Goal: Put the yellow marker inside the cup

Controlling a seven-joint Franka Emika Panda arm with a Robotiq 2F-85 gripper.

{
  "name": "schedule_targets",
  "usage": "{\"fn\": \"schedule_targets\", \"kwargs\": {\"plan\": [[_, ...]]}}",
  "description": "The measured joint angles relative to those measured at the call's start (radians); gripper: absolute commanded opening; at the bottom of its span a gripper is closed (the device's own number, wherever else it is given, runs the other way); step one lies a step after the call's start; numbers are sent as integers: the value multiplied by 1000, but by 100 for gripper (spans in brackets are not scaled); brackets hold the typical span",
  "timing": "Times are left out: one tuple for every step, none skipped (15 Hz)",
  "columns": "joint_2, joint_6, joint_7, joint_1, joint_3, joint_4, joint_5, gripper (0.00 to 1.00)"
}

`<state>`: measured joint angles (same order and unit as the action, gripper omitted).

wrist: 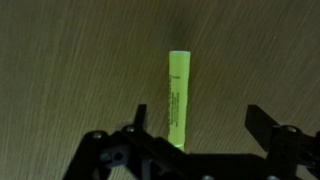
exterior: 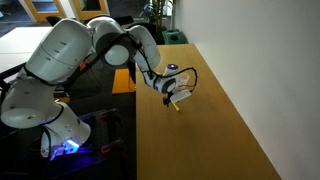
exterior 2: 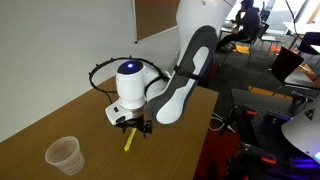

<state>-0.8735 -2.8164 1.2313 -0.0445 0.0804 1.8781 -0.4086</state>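
Note:
The yellow marker lies flat on the wooden table. In the wrist view it runs lengthwise away from me, between my fingers and closer to the left one. My gripper is open, just above the marker and not touching it. In both exterior views the gripper points down over the marker. The translucent cup stands upright and empty on the table, a short way from the gripper. The cup does not show in the wrist view.
The wooden table runs along a white wall. A black cable loops around the wrist. The table's edge drops off beside the robot base. Office furniture and a seated person are in the background.

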Motion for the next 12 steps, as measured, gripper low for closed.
{"fn": "schedule_targets", "kwargs": {"plan": [[-4, 0, 0, 0, 0, -7, 0, 100], [-7, 0, 0, 0, 0, -14, 0, 99], [-9, 0, 0, 1, 0, -20, 0, 98], [-10, 0, 0, 1, 0, -26, 0, 97], [-11, 0, 0, 1, 1, -31, 0, 96], [-12, 0, 0, 1, 1, -36, 0, 95], [-13, 0, 0, 2, 2, -40, 0, 95], [-15, 2, 0, 3, 3, -44, 0, 94], [-19, 3, 0, 5, 5, -50, 0, 91], [-23, 5, 0, 7, 7, -55, 0, 91], [-30, 6, 0, 10, 10, -61, 0, 88], [-37, 8, 0, 11, 12, -67, 0, 88]]}}
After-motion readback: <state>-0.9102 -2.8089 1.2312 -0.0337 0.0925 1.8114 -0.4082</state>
